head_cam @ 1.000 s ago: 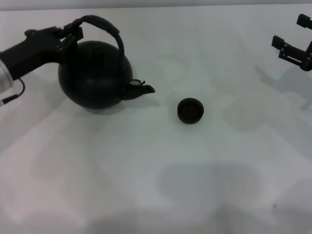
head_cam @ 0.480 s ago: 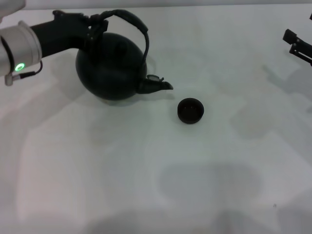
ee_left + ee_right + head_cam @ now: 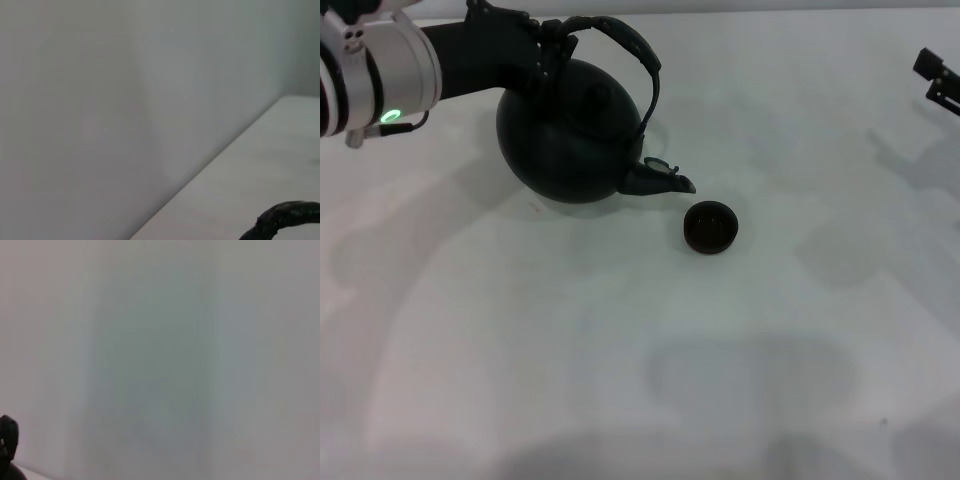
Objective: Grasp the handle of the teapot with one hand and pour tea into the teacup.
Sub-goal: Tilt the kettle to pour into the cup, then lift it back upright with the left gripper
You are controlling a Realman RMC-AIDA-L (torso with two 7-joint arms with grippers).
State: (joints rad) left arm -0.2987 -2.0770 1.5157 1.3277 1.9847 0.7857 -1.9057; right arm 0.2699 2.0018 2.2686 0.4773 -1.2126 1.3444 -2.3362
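- Held above the white table (image 3: 620, 350), the teapot (image 3: 575, 140) is in the far left part of the head view, round and black, its knobbed lid (image 3: 597, 96) toward the top.
- Its short spout (image 3: 665, 180) points toward the robot's right and ends just beside the teacup (image 3: 709, 227), a little above and to the left of it in the picture, with a narrow strip of table showing between them.
- The teacup is small, black and upright, near the middle of the table.
- The left gripper (image 3: 542, 50) reaches in from the left edge and is clamped on the far-left end of the handle (image 3: 625, 42), which arches over the lid.
- The left wrist view shows only a short black piece of the handle (image 3: 285, 217) above the table.
- The right gripper (image 3: 942, 78) hangs at the far right edge, well apart from the teapot; I cannot tell how its claw stands.
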